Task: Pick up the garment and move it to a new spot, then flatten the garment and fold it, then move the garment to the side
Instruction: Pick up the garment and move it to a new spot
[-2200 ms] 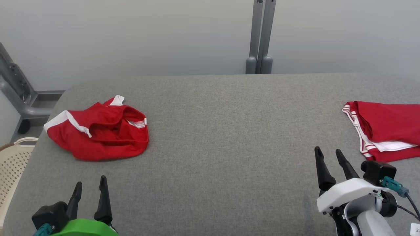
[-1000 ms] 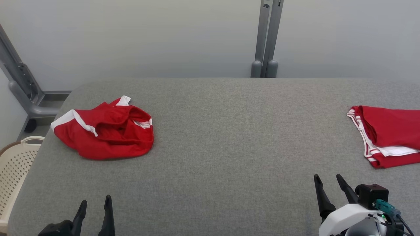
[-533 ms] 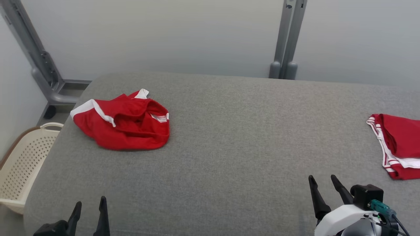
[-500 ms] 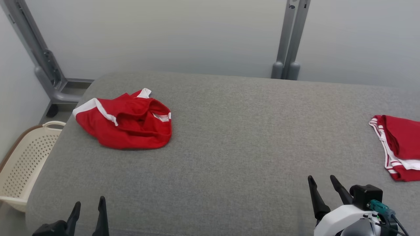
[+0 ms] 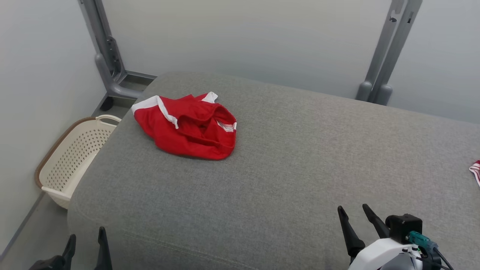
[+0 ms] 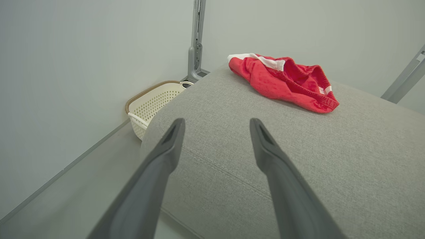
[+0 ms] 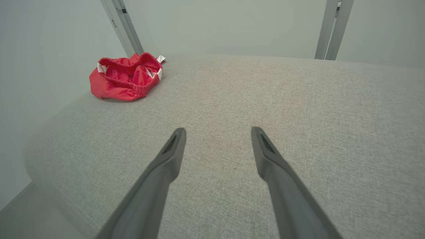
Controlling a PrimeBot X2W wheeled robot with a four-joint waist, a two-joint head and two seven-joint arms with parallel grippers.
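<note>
A crumpled red garment [image 5: 187, 125] with white trim lies near the far left corner of the grey padded table [image 5: 300, 157]; it also appears in the left wrist view [image 6: 285, 81] and the right wrist view [image 7: 127, 79]. My left gripper [image 5: 86, 234] hangs open at the lower left, just off the table's near left corner, well short of the garment. Its fingers [image 6: 169, 146] frame bare table edge. My right gripper [image 5: 354, 212] stands open over the near right part of the table, nothing between its fingers [image 7: 176, 146].
A cream perforated basket [image 5: 71, 157] sits on the floor beside the table's left edge. A red and white striped cloth edge [image 5: 475, 170] peeks in at the far right. Grey metal posts [image 5: 382, 52] stand behind the table against the wall.
The head camera has swung to the left, so the whole picture shifted right; the folded red cloth at right has nearly left the picture. Both grippers stay open and low.
</note>
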